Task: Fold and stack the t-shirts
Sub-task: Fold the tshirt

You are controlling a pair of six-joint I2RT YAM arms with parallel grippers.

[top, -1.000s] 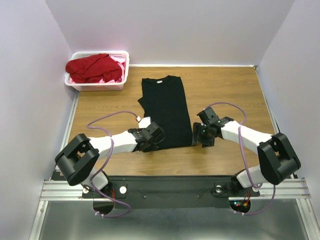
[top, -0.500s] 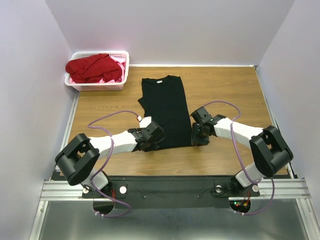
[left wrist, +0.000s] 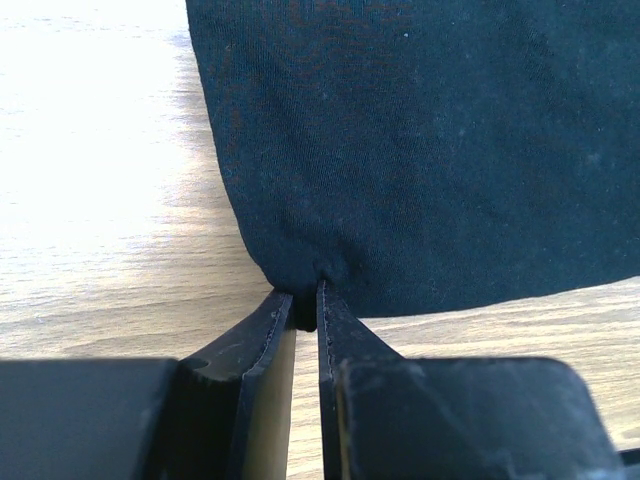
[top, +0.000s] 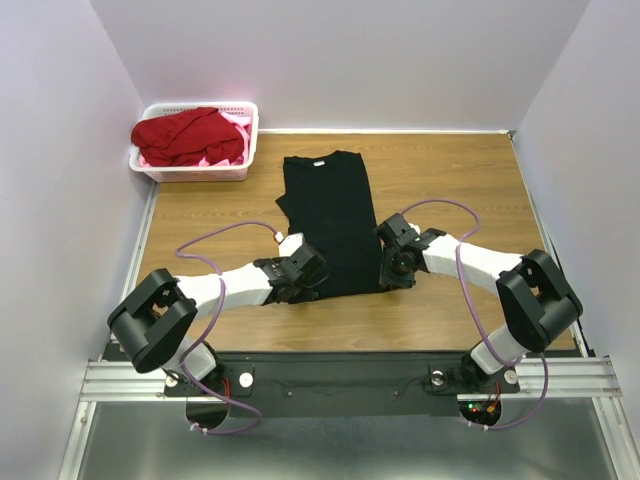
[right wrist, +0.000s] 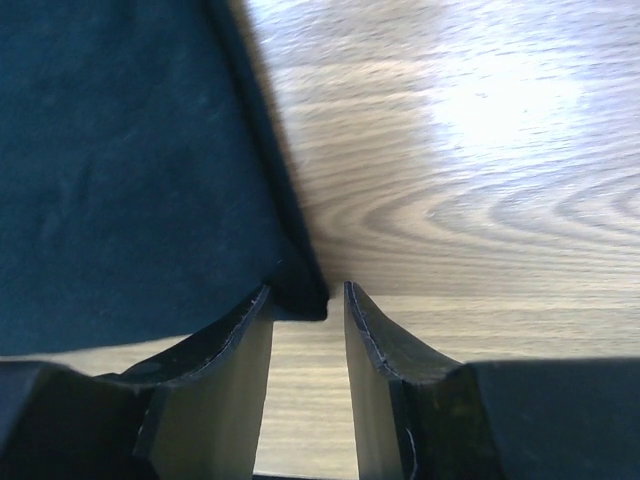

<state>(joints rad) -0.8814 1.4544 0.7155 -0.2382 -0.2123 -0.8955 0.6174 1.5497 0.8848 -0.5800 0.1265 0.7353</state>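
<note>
Closest to the near edge of the table (top: pixel 450 170), the left gripper (left wrist: pixel 300 295) has its fingers pressed together on a small pucker of cloth at the near-left corner of the black t-shirt (top: pixel 330 215). That bite looks thin. If it has caught only the top layer of the fold, I'd expect the layers to peel apart on the lift, or the corner to slip free.

At the near-right corner the right gripper (right wrist: pixel 305 295) stands part-spread. The hem's corner sits between its jaws, against one finger, with bare wood showing beside the other. It is not clamped. A lift now would likely raise the left corner alone and drag the shirt askew.

The shirt lies flat as a long narrow panel in the middle of the table, collar towards the far edge. A bit of cloth juts out on its left side, and uneven pulling could open it out further.

In the far-left corner the red t-shirt (top: pixel 185 135) lies heaped in the white basket (top: pixel 190 174), well apart from all this.
</note>
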